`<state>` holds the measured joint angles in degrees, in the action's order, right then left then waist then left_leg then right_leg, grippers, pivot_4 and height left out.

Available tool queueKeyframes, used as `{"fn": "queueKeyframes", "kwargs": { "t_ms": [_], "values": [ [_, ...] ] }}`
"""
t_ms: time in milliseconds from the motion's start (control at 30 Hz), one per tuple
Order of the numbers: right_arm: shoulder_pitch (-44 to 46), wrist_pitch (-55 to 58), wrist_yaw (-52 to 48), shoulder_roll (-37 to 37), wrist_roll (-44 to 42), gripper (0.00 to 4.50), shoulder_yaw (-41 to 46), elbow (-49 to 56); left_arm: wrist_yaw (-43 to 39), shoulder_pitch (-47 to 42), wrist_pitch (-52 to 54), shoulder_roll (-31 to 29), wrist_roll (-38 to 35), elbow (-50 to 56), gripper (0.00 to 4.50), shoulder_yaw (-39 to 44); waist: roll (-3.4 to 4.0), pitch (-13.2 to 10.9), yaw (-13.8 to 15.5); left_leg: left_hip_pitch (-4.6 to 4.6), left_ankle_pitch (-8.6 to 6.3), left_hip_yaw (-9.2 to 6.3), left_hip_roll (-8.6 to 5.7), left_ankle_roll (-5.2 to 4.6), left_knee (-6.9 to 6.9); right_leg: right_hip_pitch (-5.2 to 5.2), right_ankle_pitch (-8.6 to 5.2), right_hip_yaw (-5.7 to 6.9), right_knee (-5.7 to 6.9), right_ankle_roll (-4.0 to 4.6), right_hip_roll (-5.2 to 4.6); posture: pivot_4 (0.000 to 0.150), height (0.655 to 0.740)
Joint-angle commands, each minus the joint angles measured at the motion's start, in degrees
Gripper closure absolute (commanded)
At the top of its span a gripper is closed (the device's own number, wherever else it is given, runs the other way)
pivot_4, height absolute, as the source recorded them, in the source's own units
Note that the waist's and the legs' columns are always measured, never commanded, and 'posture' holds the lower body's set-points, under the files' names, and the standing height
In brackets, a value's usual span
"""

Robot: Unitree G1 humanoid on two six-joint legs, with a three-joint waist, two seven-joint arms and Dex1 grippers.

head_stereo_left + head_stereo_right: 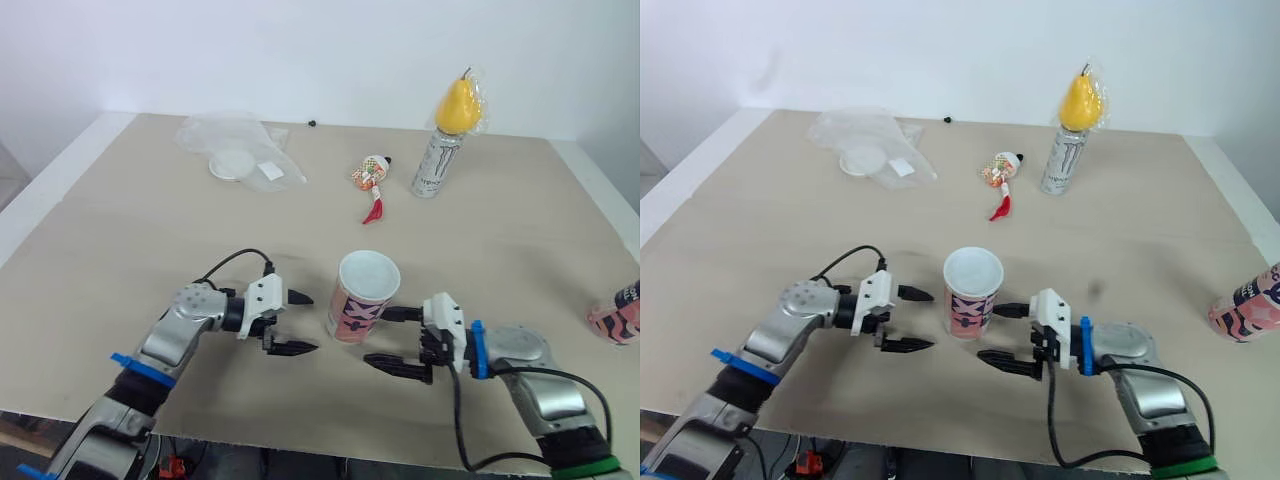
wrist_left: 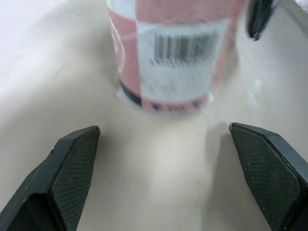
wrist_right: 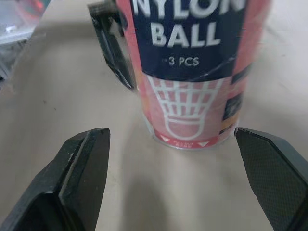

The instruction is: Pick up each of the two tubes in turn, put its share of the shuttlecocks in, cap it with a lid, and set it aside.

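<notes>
A: How will the tube handle for the robot?

B: Starting at the left, the left gripper (image 1: 312, 322) hangs just beside it, fingers spread wide and holding nothing. The tube (image 1: 362, 297) stands upright near the front edge of the table (image 1: 120, 230), between the two grippers. It looks like thin card under a glossy wrap, so it is probably light, fairly stiff, a little slick, and easy to tip or dent. A hold around the mid-wall, below the rim, seems safest.

A: And the other arm?

B: The right gripper (image 1: 377, 337) is also wide open and empty. Its tips are close to the tube's base and, as far as one can see, not touching it.

A: What can't be made out?

B: Far back on the left, the plastic bag (image 1: 270, 140) seems to hold a white disc, possibly a lid. Whether the tube's white top is a cap or an open mouth is unclear, and its contents are hidden. The red-and-white thing seems to be a small ornament with a red tassel. The second tube (image 1: 620, 312) is cut off at the right edge.
</notes>
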<state>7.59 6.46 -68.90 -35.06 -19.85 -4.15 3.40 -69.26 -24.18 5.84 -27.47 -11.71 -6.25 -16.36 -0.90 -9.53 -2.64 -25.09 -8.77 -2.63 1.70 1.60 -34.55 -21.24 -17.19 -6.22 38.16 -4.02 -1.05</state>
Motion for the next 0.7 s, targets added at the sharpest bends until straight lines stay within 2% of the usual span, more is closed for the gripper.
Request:
{"fn": "queueKeyframes", "kwargs": {
  "t_ms": [33,233,700],
  "values": [
    [2.8,-1.7,0.1,1.6,0.5,0.07,-1.4,-1.4,-0.6,1.4,0.8,-1.0,-3.9,5.2,0.00,3.2,0.03,0.0,0.2,0.00,0.01,-0.01,0.00,0.01,0.00,0.01,0.00,0.02,0.00,-0.01,0.00,0.150,0.7400],
    [5.5,-3.4,0.2,4.0,1.4,0.07,-3.3,-4.3,1.0,4.1,3.4,-0.2,-8.0,7.8,0.00,5.7,0.01,-0.1,0.2,-0.02,0.02,-0.02,-0.03,0.03,-0.01,0.02,0.04,0.04,0.00,0.06,-0.04,0.150,0.7400],
    [8.2,-3.1,2.3,8.7,1.7,0.07,-5.3,-6.0,1.8,5.5,1.7,-0.9,-7.8,7.9,0.00,5.9,0.01,-0.1,0.1,0.01,0.04,-0.02,0.01,0.07,-0.02,0.02,0.06,0.05,0.04,0.04,-0.01,0.150,0.7400]
  ]
}}
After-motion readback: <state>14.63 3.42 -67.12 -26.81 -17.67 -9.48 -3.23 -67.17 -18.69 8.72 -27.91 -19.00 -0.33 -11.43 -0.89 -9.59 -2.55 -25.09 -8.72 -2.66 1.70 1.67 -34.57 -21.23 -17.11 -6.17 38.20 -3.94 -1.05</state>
